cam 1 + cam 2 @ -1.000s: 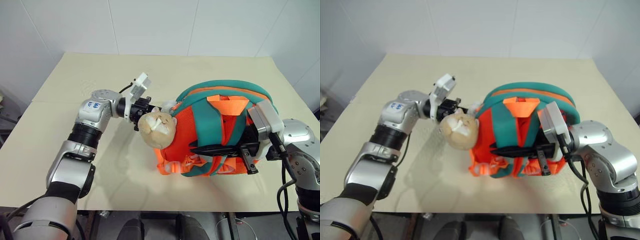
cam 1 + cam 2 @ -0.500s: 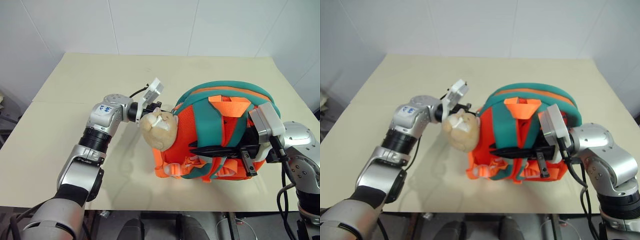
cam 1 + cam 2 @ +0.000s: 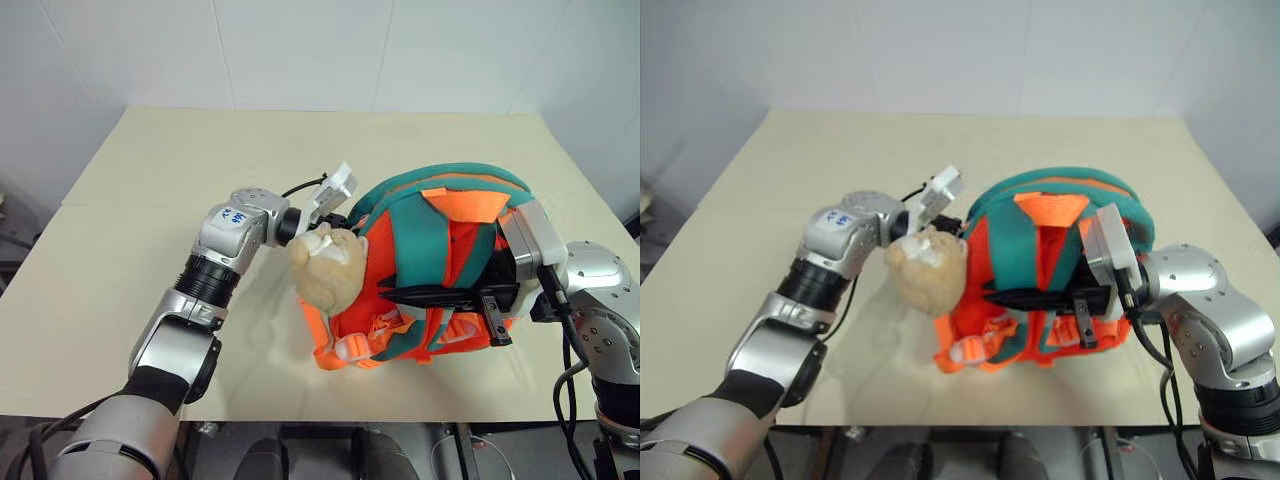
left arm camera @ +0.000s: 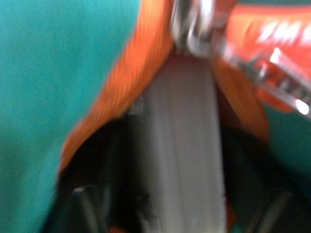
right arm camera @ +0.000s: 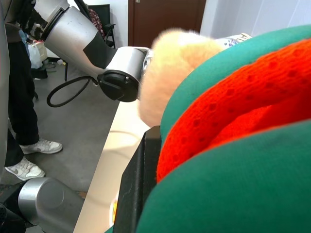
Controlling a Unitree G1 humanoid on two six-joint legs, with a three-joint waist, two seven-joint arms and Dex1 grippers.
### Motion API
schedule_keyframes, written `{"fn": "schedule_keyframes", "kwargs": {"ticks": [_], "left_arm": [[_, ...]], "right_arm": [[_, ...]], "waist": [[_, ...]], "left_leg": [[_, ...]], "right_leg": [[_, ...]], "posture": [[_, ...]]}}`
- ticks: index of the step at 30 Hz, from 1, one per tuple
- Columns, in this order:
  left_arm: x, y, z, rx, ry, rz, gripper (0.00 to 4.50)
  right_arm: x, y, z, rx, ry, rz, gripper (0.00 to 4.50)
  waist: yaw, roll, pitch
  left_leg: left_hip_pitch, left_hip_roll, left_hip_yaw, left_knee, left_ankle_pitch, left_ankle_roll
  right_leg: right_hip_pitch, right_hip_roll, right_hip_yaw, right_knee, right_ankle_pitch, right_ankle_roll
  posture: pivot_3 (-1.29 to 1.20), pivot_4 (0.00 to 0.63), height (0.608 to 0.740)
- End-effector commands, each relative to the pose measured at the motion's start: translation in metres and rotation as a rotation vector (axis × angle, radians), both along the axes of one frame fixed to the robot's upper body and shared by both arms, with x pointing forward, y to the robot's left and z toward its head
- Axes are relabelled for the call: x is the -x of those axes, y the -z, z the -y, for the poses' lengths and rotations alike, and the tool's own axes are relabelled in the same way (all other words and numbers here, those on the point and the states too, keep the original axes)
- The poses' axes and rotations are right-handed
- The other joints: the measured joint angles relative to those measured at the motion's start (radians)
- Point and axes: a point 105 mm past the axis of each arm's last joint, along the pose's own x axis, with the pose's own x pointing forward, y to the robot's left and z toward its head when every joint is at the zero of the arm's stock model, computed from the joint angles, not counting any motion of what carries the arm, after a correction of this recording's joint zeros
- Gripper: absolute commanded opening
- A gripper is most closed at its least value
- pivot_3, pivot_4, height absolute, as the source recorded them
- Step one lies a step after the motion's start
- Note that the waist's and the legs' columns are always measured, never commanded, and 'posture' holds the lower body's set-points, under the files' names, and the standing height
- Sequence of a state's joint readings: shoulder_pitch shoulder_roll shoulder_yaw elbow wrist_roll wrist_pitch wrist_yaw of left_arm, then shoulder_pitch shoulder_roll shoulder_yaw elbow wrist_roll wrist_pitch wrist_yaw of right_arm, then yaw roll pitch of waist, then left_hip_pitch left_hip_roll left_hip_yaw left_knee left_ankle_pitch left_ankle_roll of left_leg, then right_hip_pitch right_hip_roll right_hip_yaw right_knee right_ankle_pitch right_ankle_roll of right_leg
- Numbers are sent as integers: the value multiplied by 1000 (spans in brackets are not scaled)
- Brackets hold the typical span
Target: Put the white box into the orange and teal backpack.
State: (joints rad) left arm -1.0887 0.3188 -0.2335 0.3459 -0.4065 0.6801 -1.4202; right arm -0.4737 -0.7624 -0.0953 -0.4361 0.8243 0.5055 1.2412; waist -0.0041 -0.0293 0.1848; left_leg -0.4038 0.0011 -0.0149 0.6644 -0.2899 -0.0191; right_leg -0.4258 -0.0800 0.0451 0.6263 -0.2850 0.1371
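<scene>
The orange and teal backpack lies on the table with its straps up and a tan plush toy at its left side. My left gripper is at the backpack's left opening, mostly hidden behind the plush toy. The left wrist view shows the white box as a pale slab inside the orange-lined opening. The dark fingers stand wide on either side of the box, apart from it, so this gripper is open. My right gripper is shut on the backpack's strap side, holding it from the right.
The cream table has free room to the left and behind the backpack. Its front edge runs close below the backpack. A person's legs stand on the floor beside the table.
My left arm has moved right, deeper toward the backpack's opening. The plush toy and the backpack's left side have shifted right with it. The right gripper has kept still.
</scene>
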Motion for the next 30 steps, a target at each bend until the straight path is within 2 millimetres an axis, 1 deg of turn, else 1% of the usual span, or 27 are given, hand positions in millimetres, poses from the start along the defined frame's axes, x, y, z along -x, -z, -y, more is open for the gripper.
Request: {"fn": "schedule_keyframes", "kwargs": {"ticks": [1,2,7,12,13,16,19,25,30], "left_arm": [[14,-37,-5,72,54,126,4284],[15,-39,-9,68,48,137,4495],[20,-45,-25,56,28,171,4495],[24,-42,-38,58,20,195,4495],[23,-42,-45,60,12,195,4495],[20,-39,-59,60,-12,210,4495],[7,-33,-75,41,-76,258,4495],[-12,-22,-89,-38,-140,279,4495],[-7,-28,-100,-47,-117,277,4495]], "right_arm": [[0,-9,2,-20,2,49,489],[-1,-9,2,-17,0,49,489],[-5,-7,2,-5,-10,47,489],[-8,-6,0,3,-18,45,489],[-8,-5,0,7,-20,44,489],[-9,-4,0,16,-24,42,489],[-10,-2,-1,33,-28,41,489],[-11,-1,-1,48,-36,39,489],[-11,1,-1,54,-38,37,489]], "waist": [[0,0,0],[0,0,0],[3,0,0],[3,0,0],[3,0,0],[1,0,0],[3,0,0],[8,0,0],[5,0,0]], "left_leg": [[0,0,0,0,0,0],[0,0,0,0,0,0],[0,0,0,0,0,0],[0,0,0,0,0,0],[0,0,0,0,0,0],[0,0,-1,0,0,0],[0,0,0,0,0,0],[0,-1,0,2,0,0],[0,-1,0,2,0,0]], "right_leg": [[0,0,0,0,0,0],[0,0,0,0,0,0],[0,0,0,0,0,0],[0,0,0,0,0,0],[0,0,0,0,0,0],[0,0,0,0,0,0],[0,0,0,0,0,0],[2,0,-1,0,0,0],[2,0,-1,-1,0,0]], "posture": [[0,150,740],[0,150,740],[0,150,740],[0,150,740],[0,150,740],[0,150,740],[0,150,740],[0,150,740],[0,150,740]]}}
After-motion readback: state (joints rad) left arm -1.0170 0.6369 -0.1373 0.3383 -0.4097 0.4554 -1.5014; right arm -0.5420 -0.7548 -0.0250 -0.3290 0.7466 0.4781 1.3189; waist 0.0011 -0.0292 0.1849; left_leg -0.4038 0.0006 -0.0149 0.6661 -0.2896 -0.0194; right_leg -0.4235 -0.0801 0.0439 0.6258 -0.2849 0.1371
